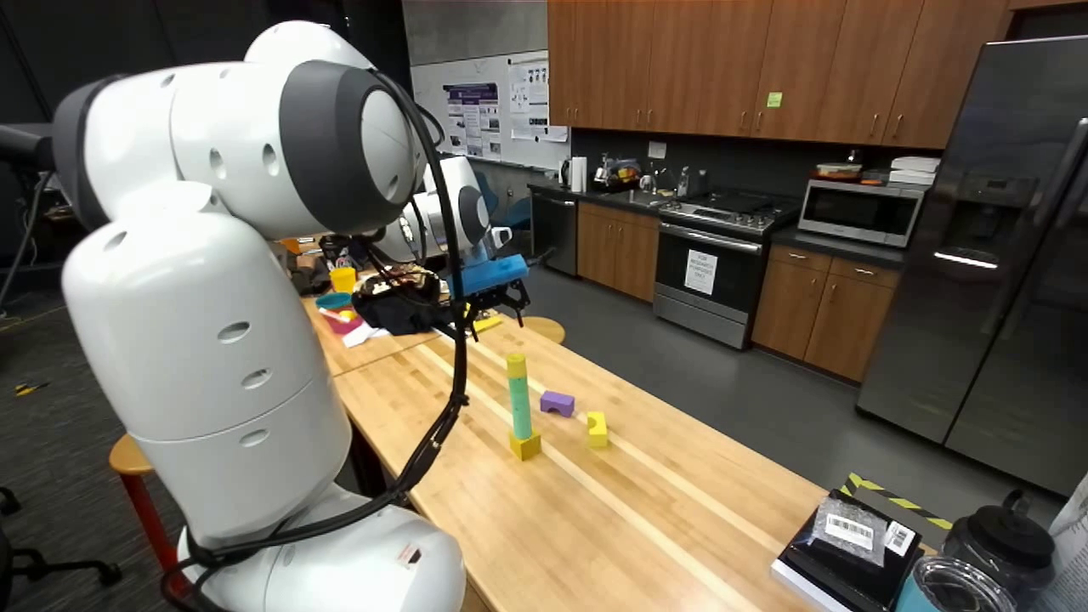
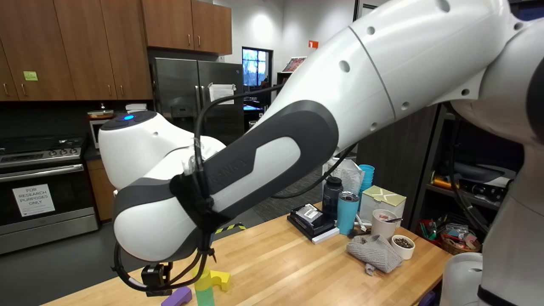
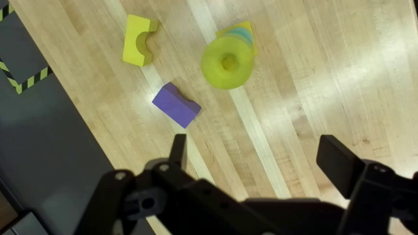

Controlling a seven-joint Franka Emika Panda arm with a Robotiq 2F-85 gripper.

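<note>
Gripper (image 3: 253, 148) gapes empty and wide near a notched purple block (image 3: 176, 107) on striped wood (image 3: 277, 130).

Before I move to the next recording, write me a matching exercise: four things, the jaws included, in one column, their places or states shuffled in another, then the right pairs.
Things
1. jaws
2. purple arch block
3. green cylinder
4. yellow cylinder

Places and states
A. touching no other block
B. at the top of the tower
C. open, holding nothing
D. partway up the tower

Right pairs: 1-C; 2-A; 3-D; 4-B
</note>
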